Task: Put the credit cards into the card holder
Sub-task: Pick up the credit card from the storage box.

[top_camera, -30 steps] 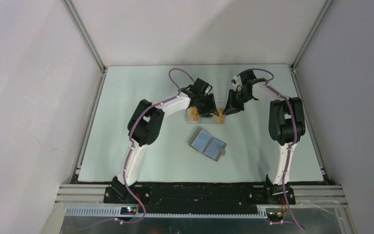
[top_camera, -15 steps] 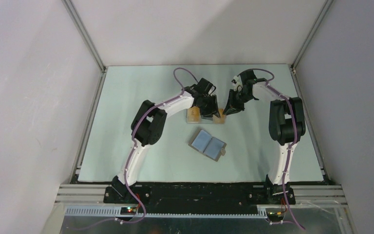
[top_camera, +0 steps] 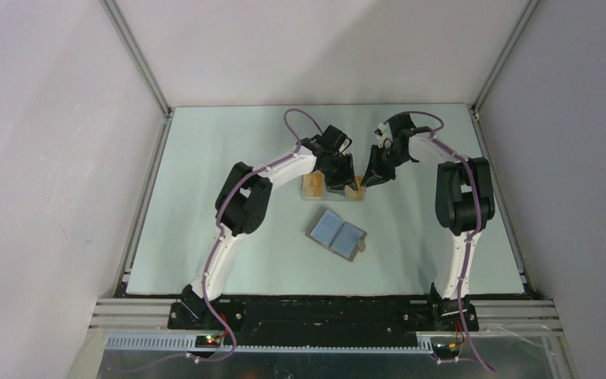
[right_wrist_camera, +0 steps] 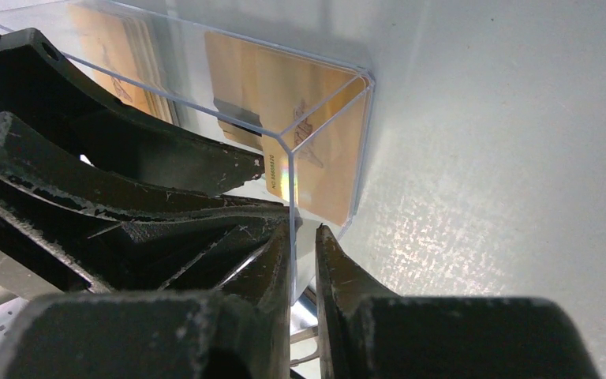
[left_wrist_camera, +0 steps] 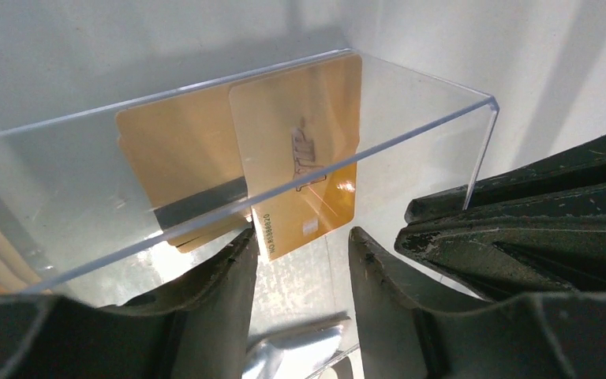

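From above, both arms reach to the far middle of the bench [top_camera: 205,197], where a clear box [top_camera: 333,190] stands. The left gripper [top_camera: 339,175] and the right gripper [top_camera: 368,180] meet over it. The orange-gold credit cards [top_camera: 313,184] show as two patches inside the box, one at each end. The card holder [top_camera: 337,234] lies open and flat on the bench, just nearer the arm bases than the box and apart from it.

In the left wrist view, the left gripper [left_wrist_camera: 300,272] has its fingers [left_wrist_camera: 221,292] apart, with nothing between them. Just ahead, the credit cards [left_wrist_camera: 300,158] stand on edge and overlap, leaning against a long wall of the clear box [left_wrist_camera: 442,118]. One shows a dark stripe, and the front one shows printed numbers low along its left edge. The right gripper's dark fingers lie at the right.

In the right wrist view, the right gripper [right_wrist_camera: 304,249] is pinched on a corner edge of the clear box [right_wrist_camera: 292,189], with the thin wall running down between its fingers. The credit cards [right_wrist_camera: 284,87] stand behind that wall, and the left gripper's fingers are on the left.
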Robot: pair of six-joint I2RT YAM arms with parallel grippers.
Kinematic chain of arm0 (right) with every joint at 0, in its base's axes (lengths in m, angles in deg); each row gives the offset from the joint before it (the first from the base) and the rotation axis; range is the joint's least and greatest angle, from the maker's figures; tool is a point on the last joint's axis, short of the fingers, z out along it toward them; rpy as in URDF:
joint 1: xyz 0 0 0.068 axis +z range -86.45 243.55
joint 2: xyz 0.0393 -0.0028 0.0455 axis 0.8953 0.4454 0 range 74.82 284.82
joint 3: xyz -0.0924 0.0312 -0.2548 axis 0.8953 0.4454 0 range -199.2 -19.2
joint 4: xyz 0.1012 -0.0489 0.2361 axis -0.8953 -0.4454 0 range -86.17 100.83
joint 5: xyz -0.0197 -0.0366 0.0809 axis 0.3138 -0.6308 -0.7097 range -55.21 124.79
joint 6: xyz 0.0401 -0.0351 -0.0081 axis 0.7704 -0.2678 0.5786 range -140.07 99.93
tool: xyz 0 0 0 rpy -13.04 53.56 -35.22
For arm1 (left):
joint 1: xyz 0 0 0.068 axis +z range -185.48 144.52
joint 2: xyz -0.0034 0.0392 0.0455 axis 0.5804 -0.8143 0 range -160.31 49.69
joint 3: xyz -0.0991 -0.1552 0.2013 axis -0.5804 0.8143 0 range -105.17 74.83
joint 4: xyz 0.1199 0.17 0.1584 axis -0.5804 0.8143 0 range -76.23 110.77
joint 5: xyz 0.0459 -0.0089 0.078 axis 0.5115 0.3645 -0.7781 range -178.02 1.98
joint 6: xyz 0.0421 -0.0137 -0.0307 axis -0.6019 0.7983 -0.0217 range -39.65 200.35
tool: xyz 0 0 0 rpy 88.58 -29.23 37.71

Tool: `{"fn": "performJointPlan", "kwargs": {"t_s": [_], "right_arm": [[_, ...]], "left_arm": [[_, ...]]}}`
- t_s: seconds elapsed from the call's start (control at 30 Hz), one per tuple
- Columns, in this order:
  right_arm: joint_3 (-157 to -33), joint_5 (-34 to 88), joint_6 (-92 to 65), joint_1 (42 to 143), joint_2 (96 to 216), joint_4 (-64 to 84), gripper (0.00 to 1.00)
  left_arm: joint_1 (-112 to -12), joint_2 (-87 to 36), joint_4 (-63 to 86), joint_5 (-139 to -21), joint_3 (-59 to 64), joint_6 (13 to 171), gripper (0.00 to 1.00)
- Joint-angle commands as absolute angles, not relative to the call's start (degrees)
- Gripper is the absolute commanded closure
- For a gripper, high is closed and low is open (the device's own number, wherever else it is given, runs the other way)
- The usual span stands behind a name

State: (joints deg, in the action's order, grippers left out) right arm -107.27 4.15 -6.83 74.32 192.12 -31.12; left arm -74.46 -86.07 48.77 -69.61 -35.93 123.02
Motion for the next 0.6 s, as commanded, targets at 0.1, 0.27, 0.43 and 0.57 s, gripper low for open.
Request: {"fn": "performJointPlan", "kwargs": {"t_s": [0.1,0.27,0.43,0.57], "right_arm": [[-106.9,0.8,-6.8,74.5,190.1,-31.3,0.97],[-107.0,0.6,-6.9,74.3,190.1,-31.4,0.96],[-106.8,0.6,-6.8,74.3,190.2,-31.2,0.96],[-106.8,0.4,-6.8,74.3,190.3,-31.3,0.96]], "left_arm": [[-74.4,-83.3,42.7,-68.3,-31.3,126.2,0.51],[-73.9,-78.4,39.4,-67.9,-28.7,127.2,0.52],[-73.9,-77.0,39.1,-67.1,-29.1,127.7,0.53],[-74.1,-75.8,39.0,-68.1,-28.1,127.6,0.54]]}}
